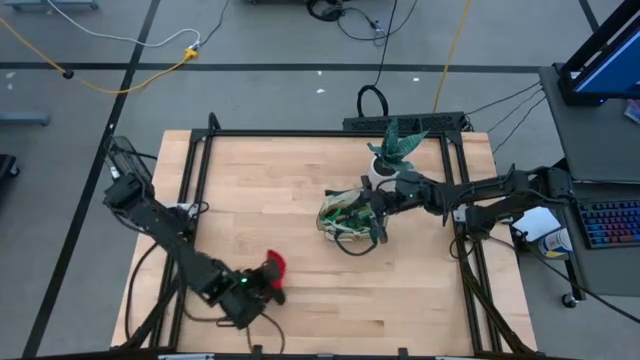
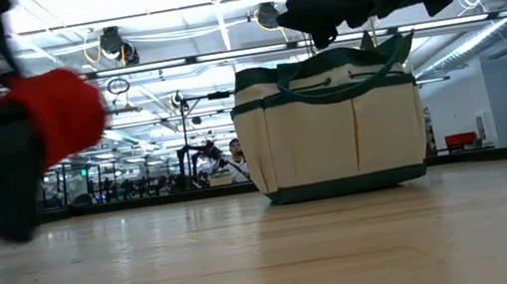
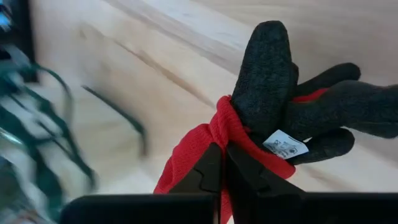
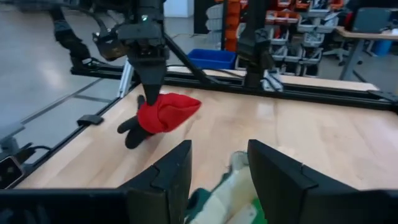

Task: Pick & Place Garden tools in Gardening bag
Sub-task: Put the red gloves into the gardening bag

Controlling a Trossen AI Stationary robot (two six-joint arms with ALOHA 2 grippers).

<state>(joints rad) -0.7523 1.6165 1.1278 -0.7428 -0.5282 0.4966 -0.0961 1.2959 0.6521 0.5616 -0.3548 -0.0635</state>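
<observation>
A red-and-black glove (image 1: 274,264) hangs from my left gripper (image 1: 264,282), which is shut on it near the table's near-left edge. It also shows in the left wrist view (image 3: 273,93) and the right wrist view (image 4: 163,114). The beige gardening bag (image 1: 345,215) with green trim stands on its flat bottom (image 2: 341,187) at mid-table, right of centre. My right gripper (image 4: 217,171) is open and level just above the bag's right rim (image 4: 239,180). In the low view a gap shows between this gripper (image 2: 316,22) and the bag's top. My left gripper pinches the glove's bunched red cuff (image 3: 219,134) between its two fingers. The fingers (image 4: 152,81) slant down onto it from above. The glove hangs below them, its black fingers (image 4: 132,134) lowest, close over the wood.
A spiky green plant in a white pot (image 1: 393,155) stands just behind the bag. Black frame rails (image 1: 200,190) run along the table's edges. Bare wood (image 1: 300,180) lies between the glove and the bag. The bag's dark loop handles (image 1: 355,245) spill toward the near side.
</observation>
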